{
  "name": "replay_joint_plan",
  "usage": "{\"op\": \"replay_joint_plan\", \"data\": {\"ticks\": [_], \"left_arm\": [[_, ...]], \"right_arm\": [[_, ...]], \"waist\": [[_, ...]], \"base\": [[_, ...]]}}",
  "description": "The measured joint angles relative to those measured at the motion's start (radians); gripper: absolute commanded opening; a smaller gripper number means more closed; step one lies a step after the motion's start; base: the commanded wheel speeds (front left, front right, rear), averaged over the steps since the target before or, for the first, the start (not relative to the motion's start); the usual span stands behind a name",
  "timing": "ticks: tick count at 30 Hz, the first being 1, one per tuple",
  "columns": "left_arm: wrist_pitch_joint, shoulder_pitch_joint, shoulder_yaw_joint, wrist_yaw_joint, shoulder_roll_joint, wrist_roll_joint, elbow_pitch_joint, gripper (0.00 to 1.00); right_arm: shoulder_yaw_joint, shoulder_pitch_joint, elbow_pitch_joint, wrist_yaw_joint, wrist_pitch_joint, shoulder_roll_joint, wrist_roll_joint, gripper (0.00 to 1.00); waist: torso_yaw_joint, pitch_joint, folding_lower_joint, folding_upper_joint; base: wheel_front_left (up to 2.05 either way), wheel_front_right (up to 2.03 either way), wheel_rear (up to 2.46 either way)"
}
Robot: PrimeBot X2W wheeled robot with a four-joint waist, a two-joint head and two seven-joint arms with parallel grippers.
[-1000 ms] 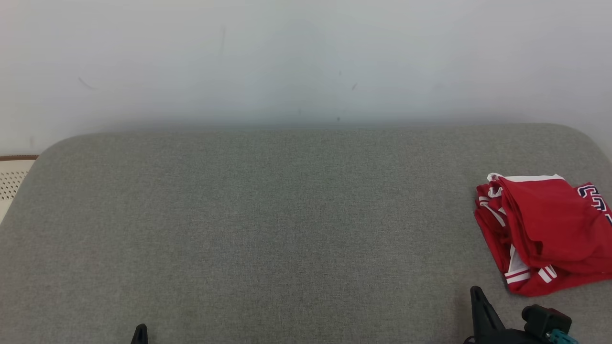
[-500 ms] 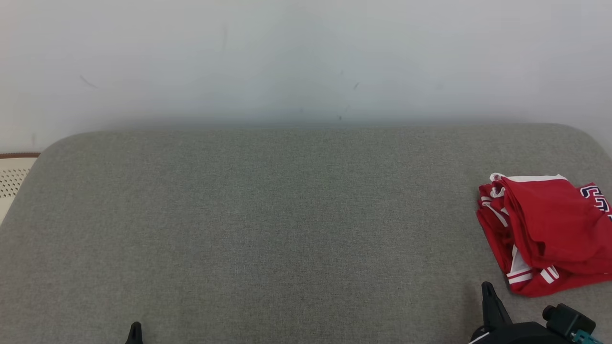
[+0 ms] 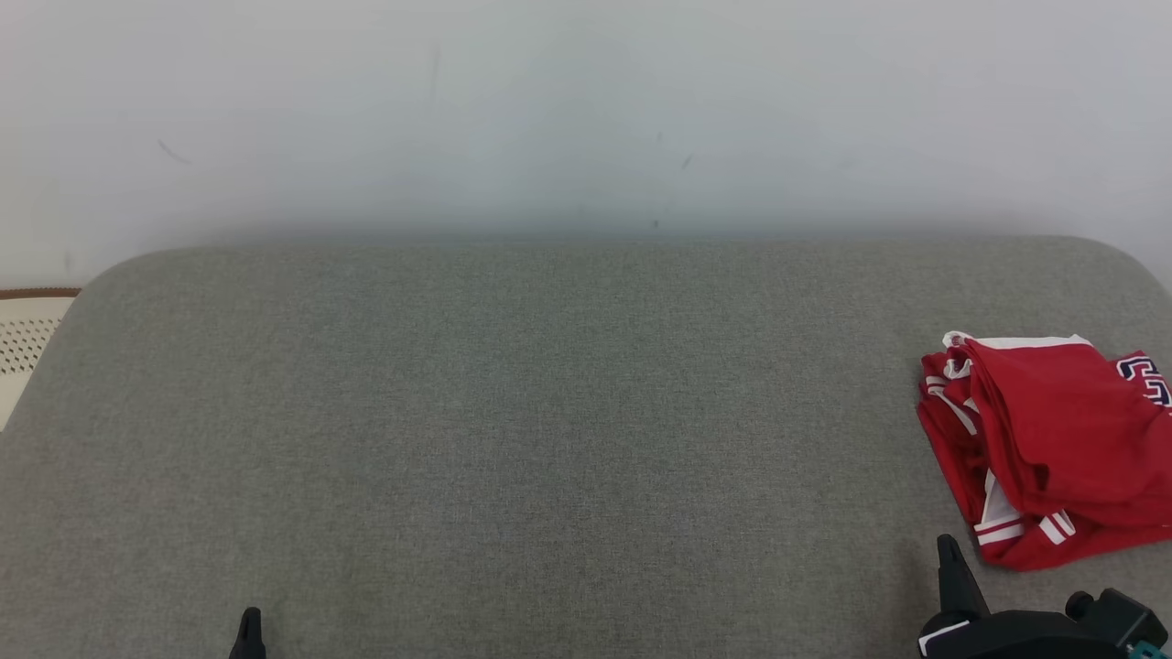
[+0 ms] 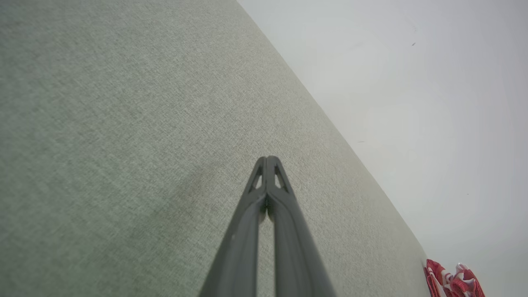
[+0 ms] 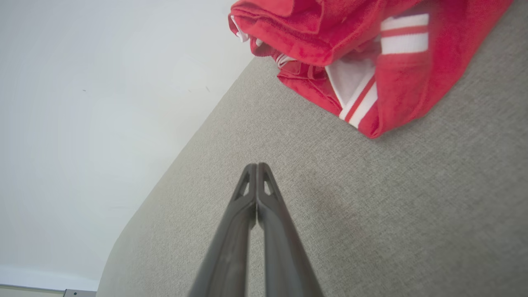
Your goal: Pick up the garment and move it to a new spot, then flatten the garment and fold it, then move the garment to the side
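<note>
Head view: the red garment (white trim, dark lettering at its far edge) lies in a loosely folded bundle at the right edge of the grey fabric surface, partly cut off by the frame. The right tool points up from the bottom right, near the garment's front corner but apart from it. The tip of the left tool pokes up at the lower left, well apart from the cloth. A pale wall stands behind.

Left wrist view: the left tool's fingers meet tip to tip, holding nothing, over the surface.

Right wrist view: the right tool's fingers are likewise pressed together and empty, their tips short of the garment's striped hem.
</note>
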Motion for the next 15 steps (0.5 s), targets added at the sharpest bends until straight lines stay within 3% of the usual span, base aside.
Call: {"op": "replay_joint_plan", "data": {"ticks": [15], "left_arm": [[0.048,-0.003,0.009,-0.010,0.001,-0.185,-0.015,0.00]], "right_arm": [[-0.034,-0.003,-0.023,0.000,0.045,0.010,0.184,0.00]], "waist": [[0.006,0.004,0.0000,0.0000]], "base": [[0.00,0.00,0.00]]}}
